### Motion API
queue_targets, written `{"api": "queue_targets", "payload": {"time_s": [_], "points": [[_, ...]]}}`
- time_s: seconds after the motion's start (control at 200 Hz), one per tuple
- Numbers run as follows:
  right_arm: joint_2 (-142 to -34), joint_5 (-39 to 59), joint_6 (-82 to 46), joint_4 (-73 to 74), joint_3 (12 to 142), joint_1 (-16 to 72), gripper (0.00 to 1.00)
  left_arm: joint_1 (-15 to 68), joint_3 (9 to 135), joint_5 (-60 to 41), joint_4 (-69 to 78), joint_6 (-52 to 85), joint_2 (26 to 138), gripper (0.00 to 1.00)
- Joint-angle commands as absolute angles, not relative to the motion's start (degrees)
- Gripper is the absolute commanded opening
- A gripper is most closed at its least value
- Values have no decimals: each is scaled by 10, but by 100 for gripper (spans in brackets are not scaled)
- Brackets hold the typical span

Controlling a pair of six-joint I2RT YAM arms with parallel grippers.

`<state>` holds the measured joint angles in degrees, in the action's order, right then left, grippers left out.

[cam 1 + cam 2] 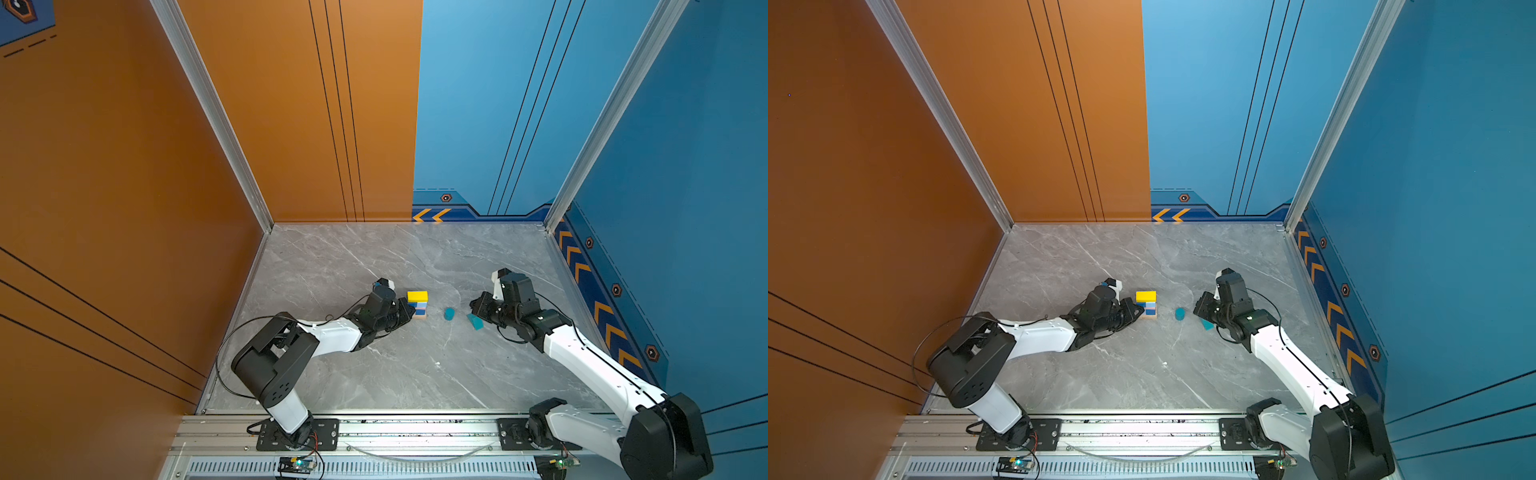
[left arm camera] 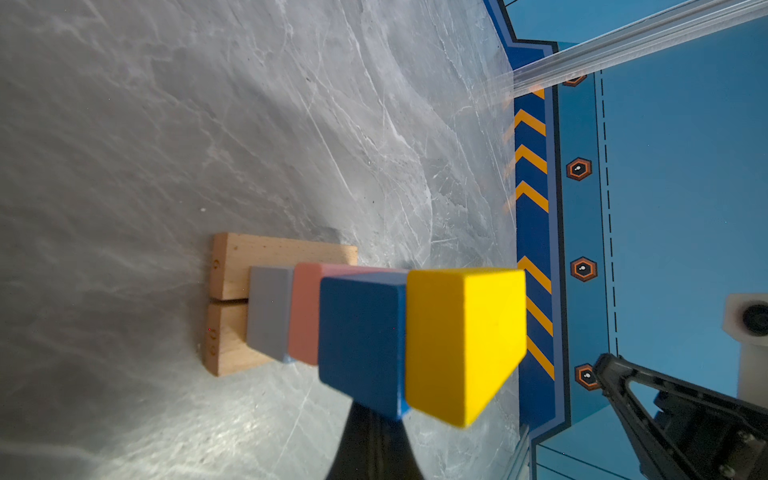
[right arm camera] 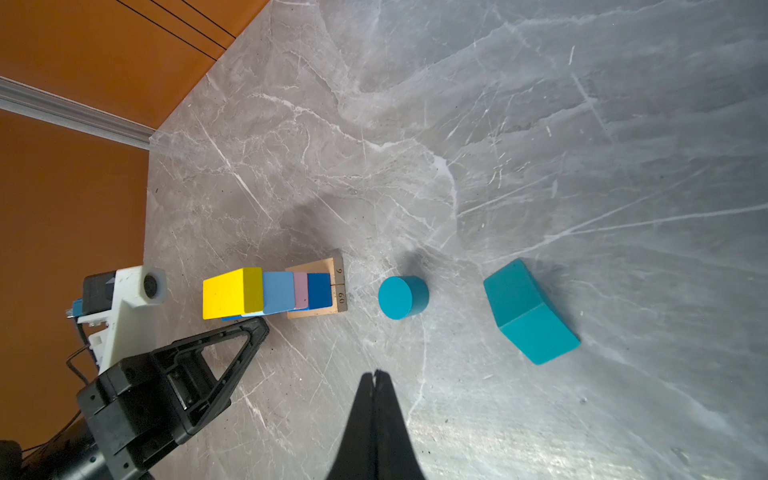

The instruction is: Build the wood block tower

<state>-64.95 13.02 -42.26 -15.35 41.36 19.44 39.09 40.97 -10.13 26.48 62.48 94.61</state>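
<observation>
Tower (image 1: 417, 306) stands upright near the middle of the table (image 1: 374, 365): tan planks (image 2: 232, 266) at the base, blue and pink layers above, yellow block (image 1: 417, 296) on top.

Left gripper (image 2: 372, 432): jaws pressed together, holding nothing. Tips sit just beside the tower, on its left in both top views; contact cannot be told.

Right gripper (image 3: 376, 376): jaws closed, empty.

Teal cylinder (image 3: 402, 297) stands ahead of the right gripper's tips, between them and the tower, apart from both.

Teal prism (image 3: 530, 311) lies on the table near the right gripper, not touching it.
</observation>
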Motion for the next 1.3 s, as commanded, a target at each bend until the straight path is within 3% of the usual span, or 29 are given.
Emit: {"api": "queue_targets", "payload": {"time_s": [0.0, 0.385, 0.731, 1.291], "points": [[-640, 136, -431, -144, 407, 193, 0, 398, 408, -109, 270, 621, 927, 0], [-652, 124, -440, -140, 418, 213, 0, 438, 383, -41, 172, 570, 815, 0], [-715, 111, -448, -121, 456, 252, 0, 424, 371, 97, 7, 480, 636, 0], [-855, 126, -446, -111, 567, 279, 0, 295, 374, 3, -53, 399, 582, 0]]}}
